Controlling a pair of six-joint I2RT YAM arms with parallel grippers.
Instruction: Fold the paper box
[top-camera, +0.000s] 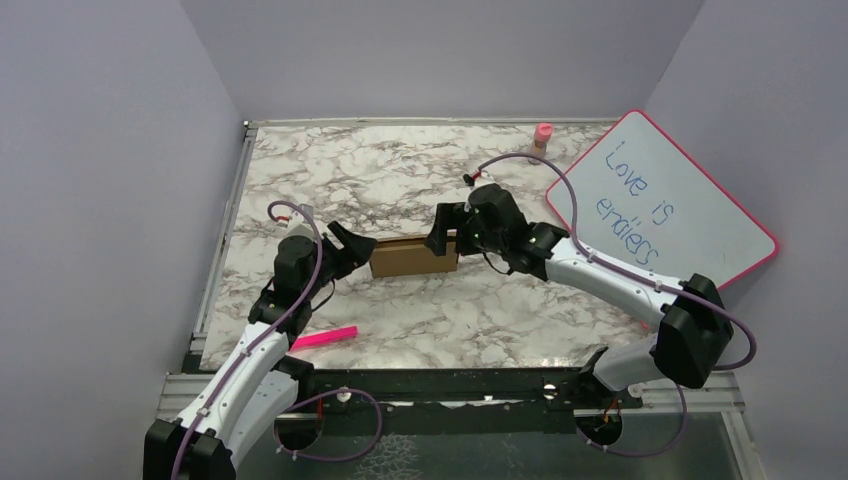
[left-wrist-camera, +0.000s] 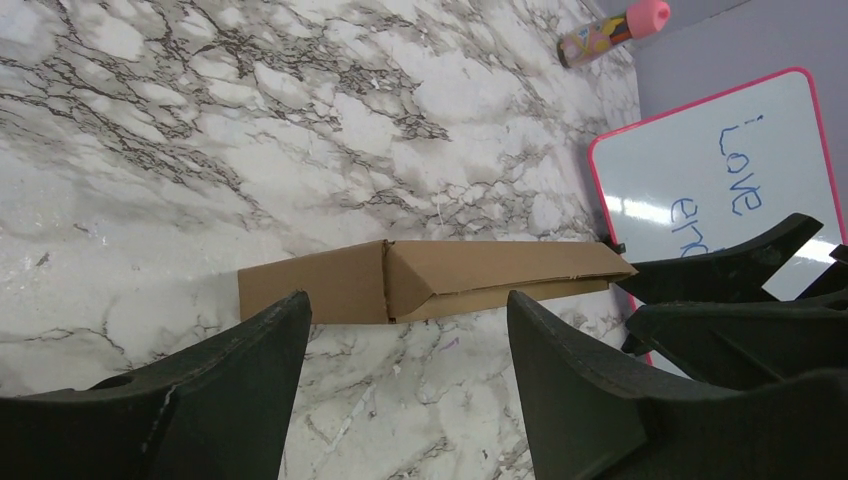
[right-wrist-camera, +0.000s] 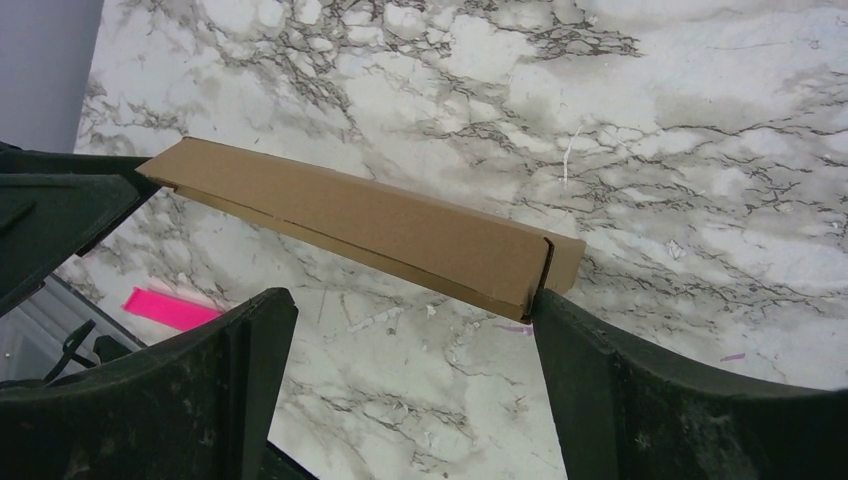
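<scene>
The paper box is plain brown cardboard, folded into a long low shape, and lies on the marble table. My left gripper is open at its left end, with nothing between the fingers. In the left wrist view the paper box lies just beyond the left gripper. My right gripper is open at the right end. In the right wrist view the paper box lies ahead of the right gripper. One of its fingertips is at the box's end corner; whether it touches is unclear.
A pink-framed whiteboard leans at the right, close behind the right arm. A pink-capped bottle stands at the back edge. A pink marker lies near the front left, by the left arm. Grey walls enclose three sides.
</scene>
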